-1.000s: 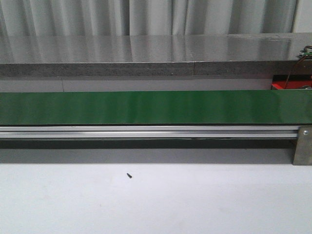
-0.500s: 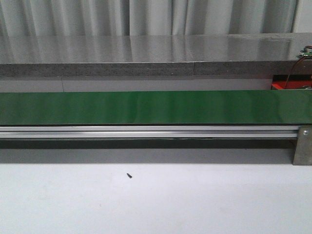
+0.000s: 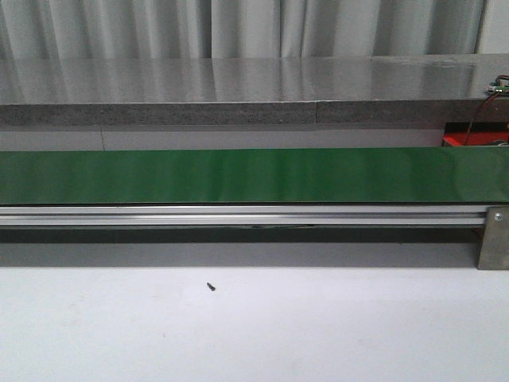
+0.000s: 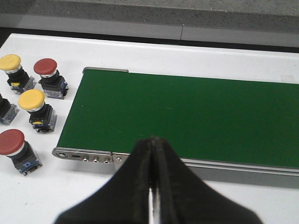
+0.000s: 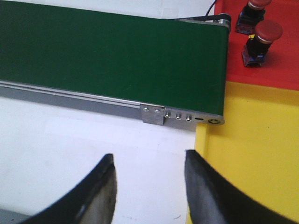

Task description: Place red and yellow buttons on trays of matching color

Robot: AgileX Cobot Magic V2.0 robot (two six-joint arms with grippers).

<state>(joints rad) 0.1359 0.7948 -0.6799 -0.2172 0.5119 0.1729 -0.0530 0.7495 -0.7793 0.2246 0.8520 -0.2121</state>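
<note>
In the left wrist view, two yellow buttons (image 4: 10, 62) (image 4: 32, 99) and two red buttons (image 4: 45, 66) (image 4: 11, 141) stand on the white table beside the end of the green conveyor belt (image 4: 187, 116). A dark button body (image 4: 4, 109) shows at the frame edge. My left gripper (image 4: 152, 140) is shut and empty, near the belt's front rail. In the right wrist view, a red tray (image 5: 280, 60) holds two red buttons (image 5: 267, 31) (image 5: 256, 3). A bare yellow tray (image 5: 257, 154) lies next to it. My right gripper (image 5: 148, 161) is open and empty above the table beside the yellow tray.
The green belt (image 3: 254, 175) with its aluminium rail (image 3: 238, 215) crosses the front view. A grey counter (image 3: 238, 87) and curtains stand behind it. A small dark screw (image 3: 211, 286) lies on the white table. A metal bracket (image 3: 495, 239) sits at the right.
</note>
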